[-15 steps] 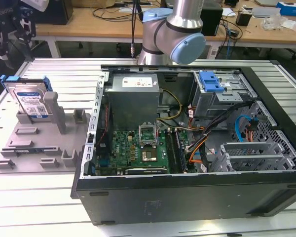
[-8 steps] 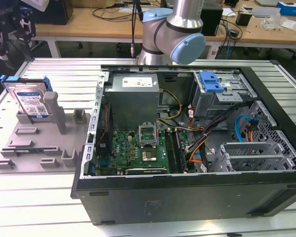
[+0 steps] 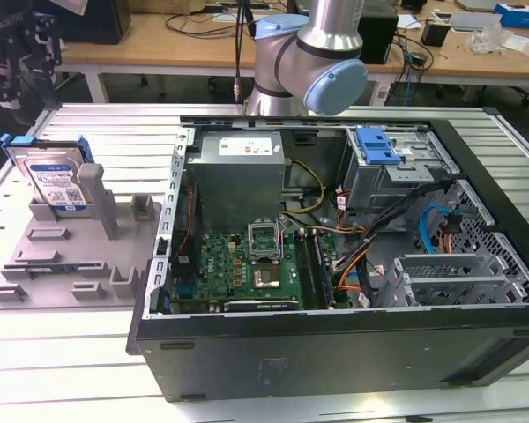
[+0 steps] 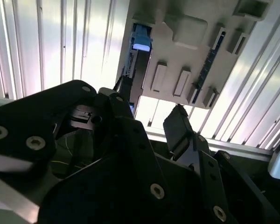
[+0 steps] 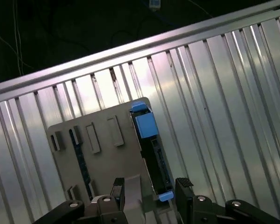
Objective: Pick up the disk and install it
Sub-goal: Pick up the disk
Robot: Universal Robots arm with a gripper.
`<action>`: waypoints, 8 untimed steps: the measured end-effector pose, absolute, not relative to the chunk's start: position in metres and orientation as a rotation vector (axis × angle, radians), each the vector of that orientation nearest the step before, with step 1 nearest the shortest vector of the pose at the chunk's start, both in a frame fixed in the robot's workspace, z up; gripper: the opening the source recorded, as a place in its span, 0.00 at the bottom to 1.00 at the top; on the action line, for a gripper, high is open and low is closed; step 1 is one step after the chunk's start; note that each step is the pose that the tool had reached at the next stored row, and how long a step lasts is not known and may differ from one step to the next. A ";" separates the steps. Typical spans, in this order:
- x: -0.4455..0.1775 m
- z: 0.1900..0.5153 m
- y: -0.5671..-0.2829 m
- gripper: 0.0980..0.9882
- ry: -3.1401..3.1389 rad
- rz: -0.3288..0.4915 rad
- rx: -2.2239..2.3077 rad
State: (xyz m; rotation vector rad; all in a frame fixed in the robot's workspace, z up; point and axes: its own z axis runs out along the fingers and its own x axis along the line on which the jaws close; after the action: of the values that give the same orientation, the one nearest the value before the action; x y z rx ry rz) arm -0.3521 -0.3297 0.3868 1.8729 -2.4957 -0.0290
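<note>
Open, empty claw (image 5: 151, 183) over the disk (image 3: 57, 181), which stands on edge in the grey stand (image 3: 75, 264); an off-centre descent could clip its edge and tip it.

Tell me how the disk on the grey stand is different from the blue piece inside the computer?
The disk stands on edge in the grey stand, outside the computer; the blue piece lies flat on a metal cage inside it. The disk shows a white-and-blue label; the blue piece is plain blue. Both have blue plastic.
</note>
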 end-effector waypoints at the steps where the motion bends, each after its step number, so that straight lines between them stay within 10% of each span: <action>1: -0.352 0.387 -0.330 0.52 -2.486 -0.024 1.888; 8: -0.352 0.385 -0.329 0.52 -2.363 -0.009 2.037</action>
State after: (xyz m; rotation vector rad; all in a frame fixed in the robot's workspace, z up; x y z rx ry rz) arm -0.3521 -0.3293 0.3849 2.0374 -2.3635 -0.0092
